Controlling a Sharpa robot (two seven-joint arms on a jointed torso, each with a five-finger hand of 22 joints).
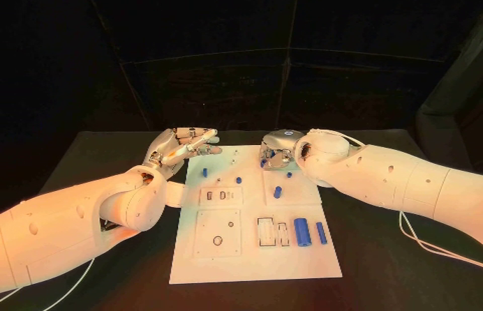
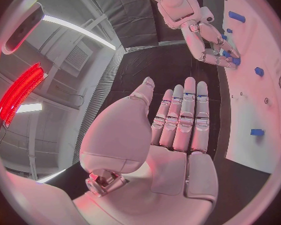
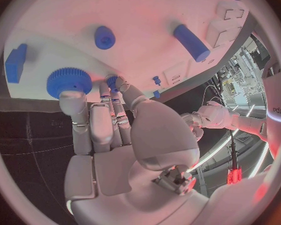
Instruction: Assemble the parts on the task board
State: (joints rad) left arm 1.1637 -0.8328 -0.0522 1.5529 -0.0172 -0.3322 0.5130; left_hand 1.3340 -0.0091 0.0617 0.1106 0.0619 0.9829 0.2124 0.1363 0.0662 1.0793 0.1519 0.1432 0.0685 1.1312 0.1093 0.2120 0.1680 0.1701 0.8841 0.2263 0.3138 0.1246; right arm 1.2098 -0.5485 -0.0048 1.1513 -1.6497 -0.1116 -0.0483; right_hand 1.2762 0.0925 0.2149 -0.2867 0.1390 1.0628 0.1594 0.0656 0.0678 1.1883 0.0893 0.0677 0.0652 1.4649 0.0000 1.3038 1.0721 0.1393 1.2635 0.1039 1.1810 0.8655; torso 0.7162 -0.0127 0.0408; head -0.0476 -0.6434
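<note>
Two white robot arms reached over a black table (image 1: pixel 121 143) toward the far end of a white task board (image 1: pixel 257 255). The left robot hand (image 1: pixel 184 146) hovered at the board's far left corner, its palm bare and its fingers straight and slightly apart, holding nothing. The right robot hand (image 1: pixel 276 150) was lowered onto the board's far middle, fingertips touching a blue ribbed knob (image 3: pixel 69 81) (whether it truly gripped the knob could not be told). Small blue parts lay scattered on the board: a round peg (image 3: pixel 104 37) and a long cylinder (image 3: pixel 191 42) near the right hand, and a thick blue cylinder (image 1: pixel 301 229) beside a slim blue bar (image 1: pixel 321 233) at the board's near right. Pale recessed fixtures sat at the board's near left.
</note>
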